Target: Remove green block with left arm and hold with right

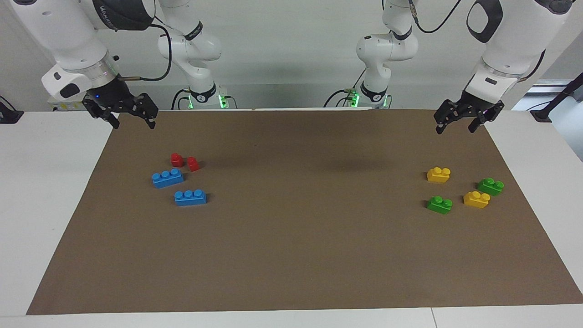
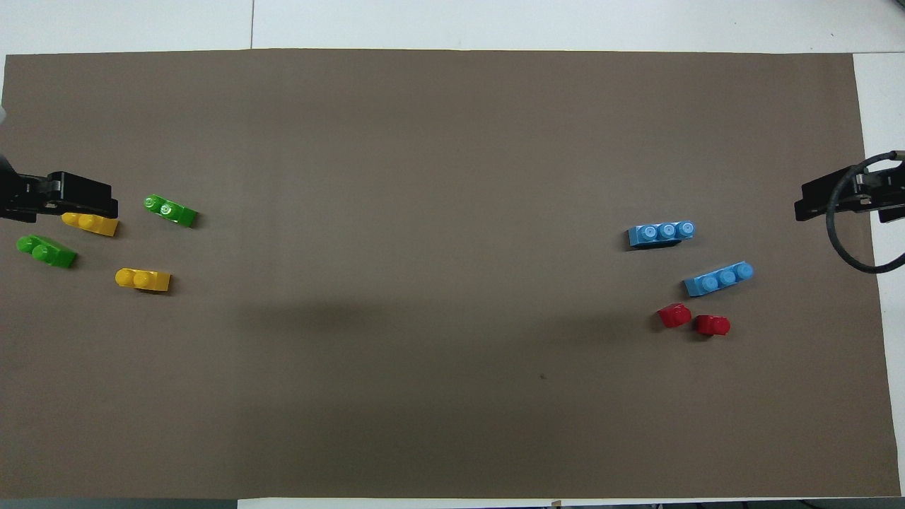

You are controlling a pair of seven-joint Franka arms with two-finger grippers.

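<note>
a: how far along are we?

b: nothing lifted. my left pincer (image 1: 460, 119) hangs apart, empty, over the worktop (image 1: 291, 255) edge; the green block (image 1: 440, 204) sits at six o'clock below it.

a: my right pincer (image 1: 123, 113) waits apart, empty too.

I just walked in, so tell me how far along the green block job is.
Nothing looks done yet. Both green blocks lie loose on the brown mat among the yellow blocks, attached to nothing. In hand: nothing; the left hand hangs open over the mat's edge near them, the right hand open over the other end. Grasping, removing and holding all remain.
</note>
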